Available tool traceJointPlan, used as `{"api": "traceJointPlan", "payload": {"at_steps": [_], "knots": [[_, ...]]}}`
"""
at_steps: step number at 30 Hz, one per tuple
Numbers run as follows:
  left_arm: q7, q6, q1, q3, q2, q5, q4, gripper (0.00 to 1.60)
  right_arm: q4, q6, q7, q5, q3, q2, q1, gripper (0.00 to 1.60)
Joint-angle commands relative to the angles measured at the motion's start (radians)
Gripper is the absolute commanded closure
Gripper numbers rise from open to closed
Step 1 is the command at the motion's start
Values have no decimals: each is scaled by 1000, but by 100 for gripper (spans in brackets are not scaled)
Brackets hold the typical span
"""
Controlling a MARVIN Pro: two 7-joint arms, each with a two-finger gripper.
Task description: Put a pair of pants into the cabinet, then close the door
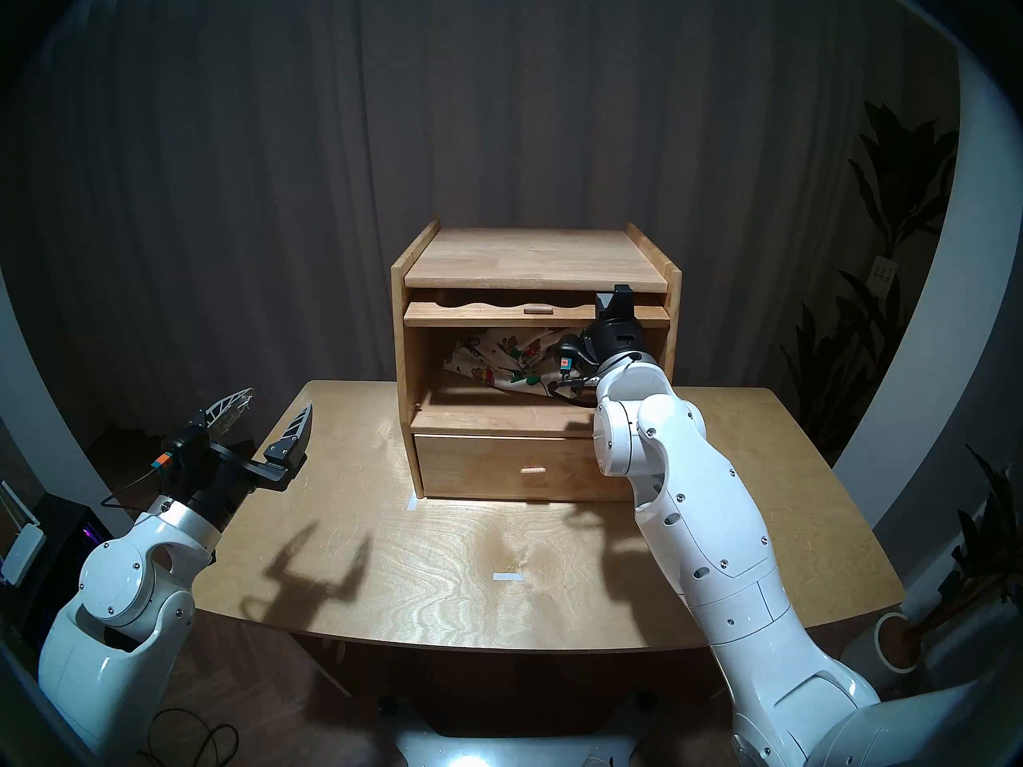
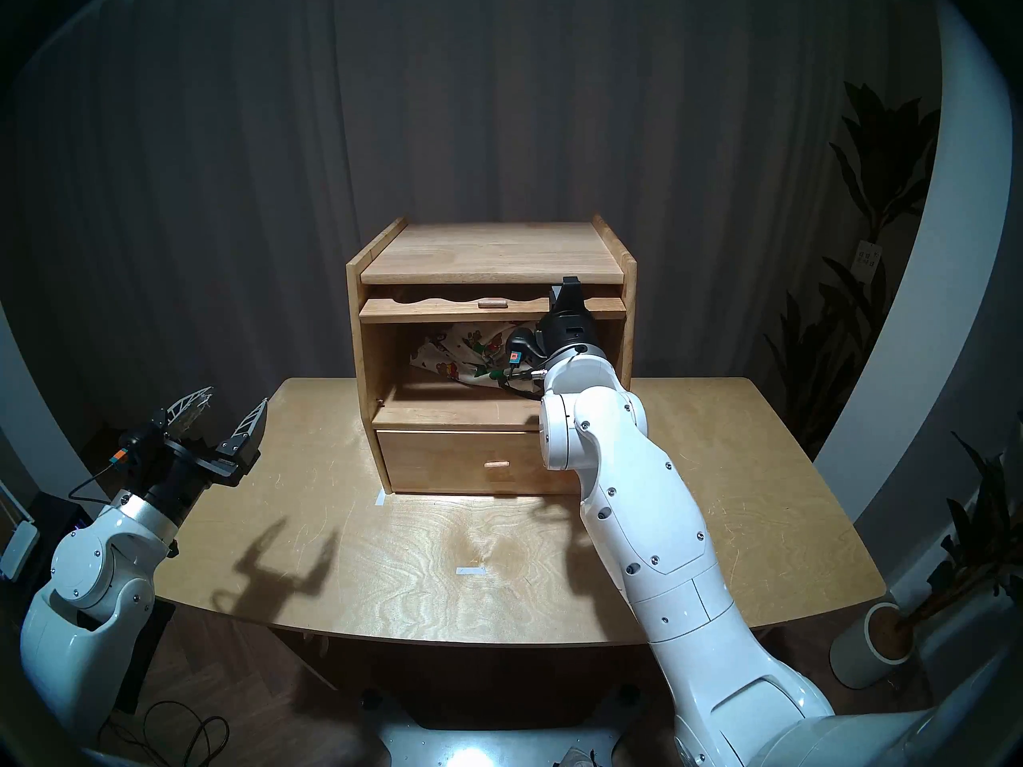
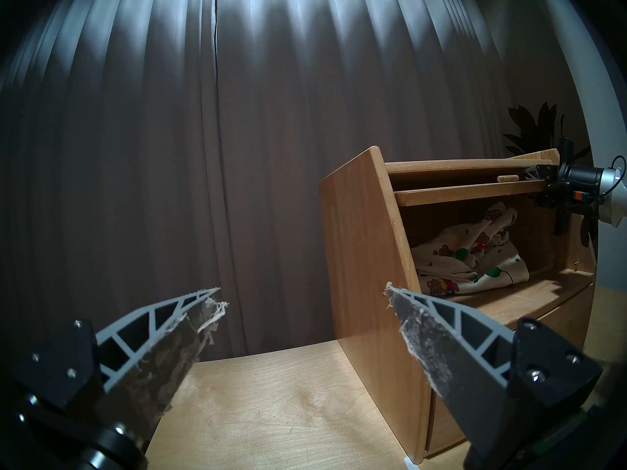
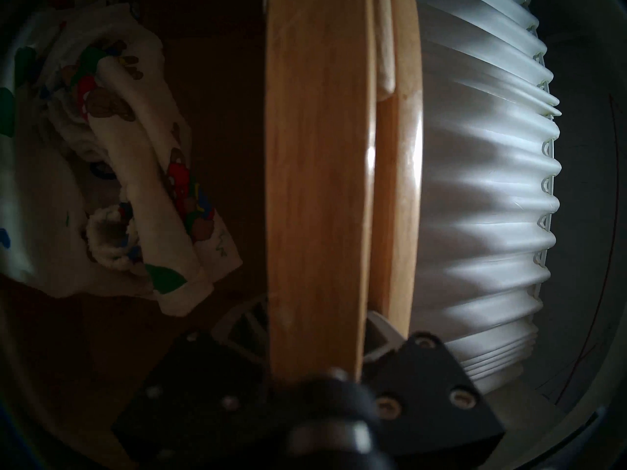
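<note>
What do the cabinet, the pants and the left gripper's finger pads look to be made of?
Cabinet: light solid wood, satin finish, visible grain. Pants: soft cream woven or knit cloth, crumpled, printed bears. Left gripper: grey plastic lattice fingers; pads look like fraying tape or foam.

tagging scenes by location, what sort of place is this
Probably a staged home-like room in a robot lab: grey curtain backdrop, potted plant, and a small wooden cabinet on a plywood table.

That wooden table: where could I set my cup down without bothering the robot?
The table is bare from the drawer to the near edge, and along its left strip by the open left claw. The cabinet's flat top is bare too. Its compartment is crowded: the pants lie inside and the right claw grips the door.
</note>
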Motion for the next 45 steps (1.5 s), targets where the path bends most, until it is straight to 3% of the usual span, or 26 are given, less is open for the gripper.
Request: {"api": "traceJointPlan", "payload": {"at_steps": [1, 17, 21, 25, 29, 33, 42, 45], "knots": [[-2, -4, -1, -9, 2, 0, -15, 0, -113, -9, -18, 22, 14, 36, -102, 160], [-1, -4, -1, -9, 3, 0, -15, 0, -56, -118, -125, 130, 59, 72, -145, 160], [-1, -4, -1, -8, 3, 0, -15, 0, -42, -122, -122, -7, -5, 138, -124, 160], [-1, -4, -2, -8, 4, 0, -14, 0, -54, -131, -119, -79, -48, 171, -125, 160], [0, -4, -2, -8, 4, 0, -14, 0, -99, -135, -95, -112, -86, 158, -151, 160], [0, -4, -2, -8, 4, 0, -15, 0, -155, -109, -81, -124, -101, 144, -192, 160], [0, -5, -1, -8, 4, 0, -15, 0, -270, 17, -95, -13, -69, 109, -288, 160], [0, -5, -1, -8, 4, 0, -15, 0, -300, 25, -108, 20, -48, 101, -331, 160]]}}
